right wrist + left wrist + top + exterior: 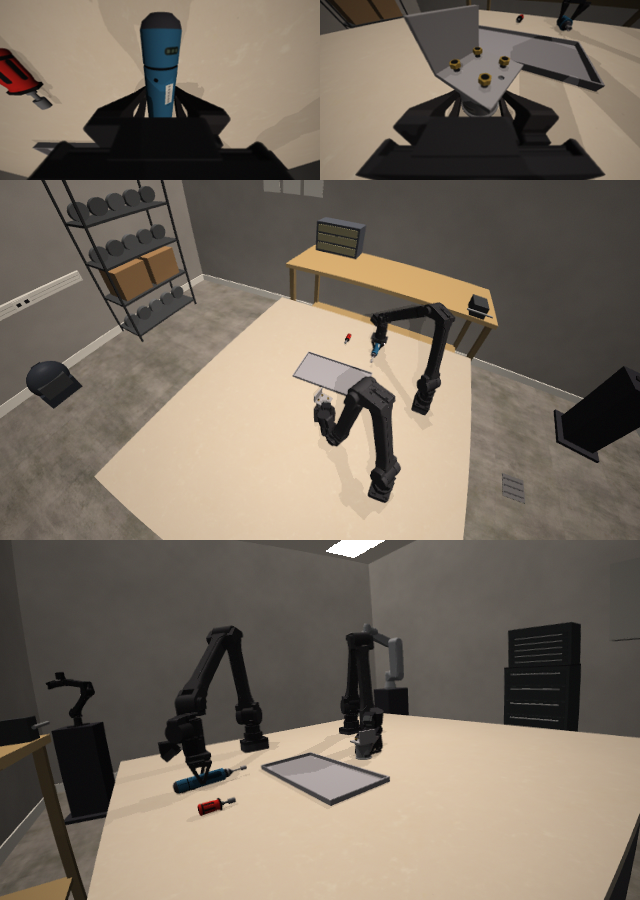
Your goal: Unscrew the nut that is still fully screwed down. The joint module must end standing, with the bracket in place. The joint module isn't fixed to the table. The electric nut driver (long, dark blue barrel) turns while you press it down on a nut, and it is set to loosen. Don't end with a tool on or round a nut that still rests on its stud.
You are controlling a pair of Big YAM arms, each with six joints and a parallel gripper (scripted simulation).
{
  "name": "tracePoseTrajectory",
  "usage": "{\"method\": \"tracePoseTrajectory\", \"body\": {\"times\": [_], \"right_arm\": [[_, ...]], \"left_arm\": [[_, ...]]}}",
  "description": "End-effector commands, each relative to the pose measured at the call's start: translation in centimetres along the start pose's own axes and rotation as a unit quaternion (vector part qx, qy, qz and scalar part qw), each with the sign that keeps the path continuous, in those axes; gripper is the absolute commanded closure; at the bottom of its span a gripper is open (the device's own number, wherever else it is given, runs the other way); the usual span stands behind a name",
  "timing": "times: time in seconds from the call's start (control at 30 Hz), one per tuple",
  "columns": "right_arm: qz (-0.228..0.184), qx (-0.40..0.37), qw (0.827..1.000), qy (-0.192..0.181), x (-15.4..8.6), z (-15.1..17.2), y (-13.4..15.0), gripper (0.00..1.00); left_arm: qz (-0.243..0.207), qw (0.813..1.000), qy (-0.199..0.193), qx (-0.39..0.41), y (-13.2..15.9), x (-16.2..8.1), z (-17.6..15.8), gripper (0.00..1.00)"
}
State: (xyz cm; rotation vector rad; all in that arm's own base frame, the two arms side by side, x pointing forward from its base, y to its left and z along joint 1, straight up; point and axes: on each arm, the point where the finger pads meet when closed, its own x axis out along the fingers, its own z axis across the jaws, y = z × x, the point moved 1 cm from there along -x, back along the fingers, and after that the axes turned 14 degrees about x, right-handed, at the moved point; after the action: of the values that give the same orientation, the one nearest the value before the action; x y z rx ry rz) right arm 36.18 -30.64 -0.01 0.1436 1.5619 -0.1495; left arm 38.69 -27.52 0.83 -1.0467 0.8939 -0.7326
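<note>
Left gripper [323,405] [369,744] [480,105]: clamped on round body of joint module [363,753] [479,109], one finger per side.
Right gripper [378,342] [202,777] [567,17] [161,101]: closed around blue barrel of electric nut driver [376,349] [217,776] [564,22] [162,48].
Driver: held lengthwise, low by the table [225,430] [450,830] [360,80] [249,40], well apart from module; contact with table can't be told.
Module: upright under bracket, near tray.
Bracket [319,396] [367,737] [449,40]: L-shaped, grey, seated on module, one plate flat, one raised.
Nuts [485,79]: four, brass, seen over flat plate; fully screwed-down one can't be picked out.
Hole [501,77]: bare, small, near plate edge.
Tray [320,367] [320,776] [545,56]: grey, shallow, dark-rimmed, nothing in it, between module and red tool.
Red tool [348,337] [209,806] [520,18] [18,74]: short, lying on table beside driver, ungripped, grey socket at tip.
</note>
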Motion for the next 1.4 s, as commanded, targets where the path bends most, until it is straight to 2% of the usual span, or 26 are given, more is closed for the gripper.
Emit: {"method": "tracePoseTrajectory", "body": {"times": [0.0,0.23,0.5,0.57,0.8,1.03,1.37], "right_arm": [[-0.008,0.008,1.000,-0.019,-1.5,0.4,-0.9,0.58],[-0.007,0.002,1.000,-0.015,-1.1,1.0,-0.7,0.58],[-0.002,0.008,1.000,-0.009,-0.7,-0.1,-0.7,0.58],[-0.006,0.002,1.000,-0.014,-1.0,0.9,-0.7,0.58],[-0.006,0.002,1.000,-0.014,-1.0,0.9,-0.7,0.58],[0.001,0.007,1.000,-0.004,-0.2,-0.3,-0.6,0.58],[0.000,0.007,1.000,-0.005,-0.2,-0.2,-0.7,0.58]], "left_arm": [[-0.019,1.000,-0.002,0.013,-1.5,0.2,0.0,0.41],[-0.019,1.000,-0.002,0.013,-1.5,0.2,0.0,0.41],[-0.019,1.000,-0.002,0.013,-1.5,0.2,0.0,0.41],[-0.019,1.000,-0.002,0.013,-1.5,0.2,0.0,0.41],[-0.019,1.000,-0.002,0.013,-1.5,0.2,0.0,0.41],[-0.019,1.000,-0.002,0.013,-1.5,0.2,0.0,0.41],[-0.019,1.000,-0.002,0.013,-1.5,0.2,0.0,0.41]]}}
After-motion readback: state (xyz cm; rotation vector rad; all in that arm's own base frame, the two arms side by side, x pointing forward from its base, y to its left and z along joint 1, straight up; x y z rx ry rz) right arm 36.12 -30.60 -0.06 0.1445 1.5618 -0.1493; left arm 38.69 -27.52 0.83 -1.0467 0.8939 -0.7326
